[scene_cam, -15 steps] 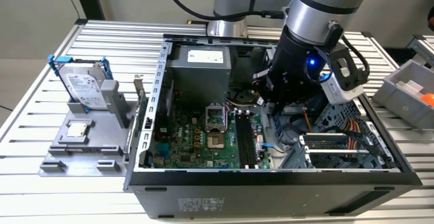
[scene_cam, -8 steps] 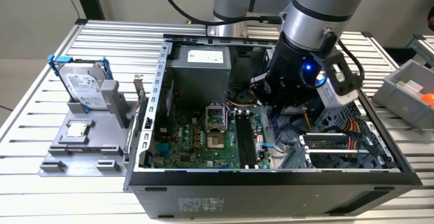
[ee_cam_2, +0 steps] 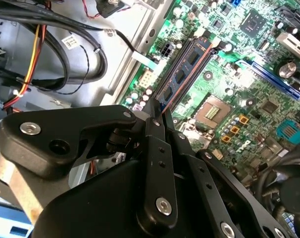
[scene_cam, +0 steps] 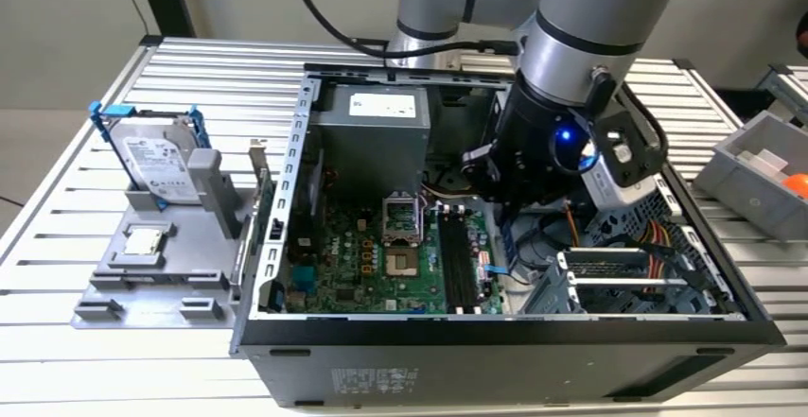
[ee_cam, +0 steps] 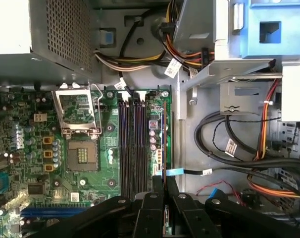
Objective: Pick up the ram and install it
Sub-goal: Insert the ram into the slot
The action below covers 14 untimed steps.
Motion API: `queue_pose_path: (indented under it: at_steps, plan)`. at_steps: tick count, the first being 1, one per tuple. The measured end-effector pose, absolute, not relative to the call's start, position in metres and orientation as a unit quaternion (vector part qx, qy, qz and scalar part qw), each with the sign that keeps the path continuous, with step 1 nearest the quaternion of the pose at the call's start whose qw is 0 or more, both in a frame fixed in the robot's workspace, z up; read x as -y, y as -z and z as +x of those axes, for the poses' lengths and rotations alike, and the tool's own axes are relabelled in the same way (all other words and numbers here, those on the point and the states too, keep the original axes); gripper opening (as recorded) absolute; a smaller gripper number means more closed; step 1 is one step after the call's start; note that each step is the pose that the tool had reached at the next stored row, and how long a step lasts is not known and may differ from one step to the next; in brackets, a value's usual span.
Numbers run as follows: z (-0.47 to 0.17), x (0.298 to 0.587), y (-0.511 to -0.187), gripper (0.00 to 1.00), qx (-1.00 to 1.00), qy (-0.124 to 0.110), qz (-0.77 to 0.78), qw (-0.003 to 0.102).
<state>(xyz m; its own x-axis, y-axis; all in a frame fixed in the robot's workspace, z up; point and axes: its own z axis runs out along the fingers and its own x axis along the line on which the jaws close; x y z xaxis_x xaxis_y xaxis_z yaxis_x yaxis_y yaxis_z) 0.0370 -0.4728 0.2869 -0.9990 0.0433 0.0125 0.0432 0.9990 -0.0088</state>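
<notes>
Second wrist view puts the end effector (ee_cam_2: 162, 116) right at the near end of the ram (ee_cam_2: 185, 69), its black fingers (ee_cam_2: 155, 126) pinched together on the stick's edge. The blue stick runs away from the fingertips along the memory slots (ee_cam: 132, 144) of the green motherboard (ee_cam_2: 239, 99), beside the processor socket (ee_cam: 80, 156), inside the open computer case (scene_cam: 303, 152) on the worktop (scene_cam: 76, 237).

The end effector (ee_cam: 164, 198) holds the ram (ee_cam: 164, 144) edge-on beside the motherboard's (ee_cam: 110, 148) dark memory slots (ee_cam: 132, 144), near the open processor socket (ee_cam: 80, 154).
</notes>
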Motion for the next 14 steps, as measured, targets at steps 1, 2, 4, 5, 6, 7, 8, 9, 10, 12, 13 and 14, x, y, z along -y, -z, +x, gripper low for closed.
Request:
queue_pose_path:
  at_steps: [1,2,4,5,6,7,8,9,10,12,13,14]
  plan:
    - [0.037,0.473,-0.286,0.00,1.000,-0.004,-0.022,0.006]
    - [0.037,0.473,-0.285,0.00,1.000,-0.004,-0.022,0.006]
    - [0.036,0.472,-0.283,0.00,1.000,-0.004,-0.022,0.006]
    - [0.036,0.472,-0.281,0.00,1.000,-0.004,-0.022,0.006]
    - [0.036,0.472,-0.280,0.00,1.000,-0.004,-0.022,0.006]
    - [0.035,0.472,-0.280,0.00,1.000,-0.004,-0.022,0.006]
    - [0.035,0.471,-0.278,0.00,1.000,-0.004,-0.022,0.006]
    - [0.035,0.471,-0.277,0.00,1.000,-0.004,-0.022,0.006]
    - [0.034,0.471,-0.276,0.00,1.000,-0.004,-0.022,0.006]
    - [0.034,0.471,-0.274,0.00,1.000,-0.004,-0.022,0.006]
    - [0.034,0.471,-0.273,0.00,1.000,-0.004,-0.022,0.006]
    - [0.034,0.471,-0.273,0.00,1.000,-0.004,-0.022,0.006]
